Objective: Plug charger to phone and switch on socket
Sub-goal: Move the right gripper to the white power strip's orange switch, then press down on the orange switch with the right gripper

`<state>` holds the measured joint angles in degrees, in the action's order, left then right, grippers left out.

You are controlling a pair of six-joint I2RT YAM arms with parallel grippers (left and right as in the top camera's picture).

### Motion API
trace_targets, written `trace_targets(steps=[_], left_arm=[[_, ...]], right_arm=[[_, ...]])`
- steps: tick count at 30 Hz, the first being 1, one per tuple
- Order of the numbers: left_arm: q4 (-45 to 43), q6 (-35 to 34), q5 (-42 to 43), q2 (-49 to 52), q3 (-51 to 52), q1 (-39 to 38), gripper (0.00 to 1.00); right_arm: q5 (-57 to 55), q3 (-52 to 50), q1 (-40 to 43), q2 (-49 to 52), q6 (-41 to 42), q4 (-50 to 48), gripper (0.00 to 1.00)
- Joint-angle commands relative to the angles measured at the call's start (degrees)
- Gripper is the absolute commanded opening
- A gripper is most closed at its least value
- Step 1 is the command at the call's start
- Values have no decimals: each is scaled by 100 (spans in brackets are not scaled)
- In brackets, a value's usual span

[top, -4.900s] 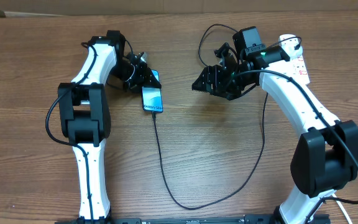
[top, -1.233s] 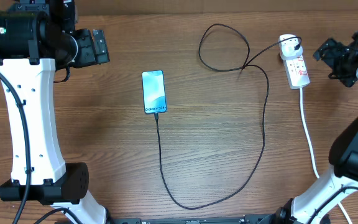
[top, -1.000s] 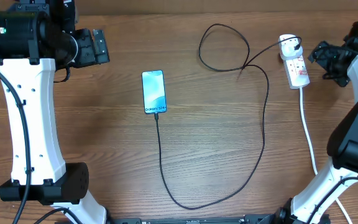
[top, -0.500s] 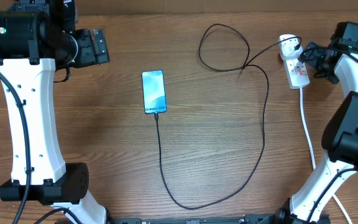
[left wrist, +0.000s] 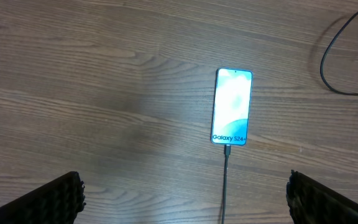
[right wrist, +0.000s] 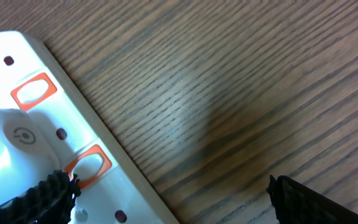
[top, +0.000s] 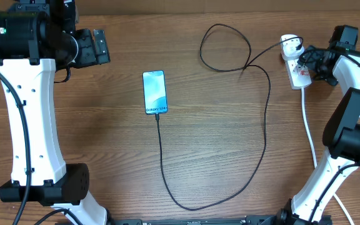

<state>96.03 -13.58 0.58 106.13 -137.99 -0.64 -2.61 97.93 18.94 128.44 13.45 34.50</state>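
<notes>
We see the phone (top: pixel 154 92) lying flat on the desk (top: pixel 211 156), with the charger (top: pixel 265 119) seated in its bottom edge. Our right end effector (top: pixel 310 62), fingers spread wide, hovers at the socket (top: pixel 294 72) (one finger beside an orange-red switch (right wrist: pixel 89 165)). The left end effector (top: pixel 99 47), spread too, holds nothing and is well apart from the phone.

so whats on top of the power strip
A white plug adapter sits in its far end, a black cable running off it. The open right gripper hangs over the strip, hiding part of its top.
</notes>
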Motion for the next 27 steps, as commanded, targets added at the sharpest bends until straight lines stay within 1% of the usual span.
trace_targets(steps=[1,7,27], left_arm=[[-4,-17,-79,-151,4,-13,100],[-4,-17,-79,-151,4,-13,100],[-4,-17,-79,-151,4,-13,100]], right_arm=[[-164,70,-13,122,2,-74,100],[-162,70,-15,166,155,-173,100],[-175,70,-20,251,175,-267,100]])
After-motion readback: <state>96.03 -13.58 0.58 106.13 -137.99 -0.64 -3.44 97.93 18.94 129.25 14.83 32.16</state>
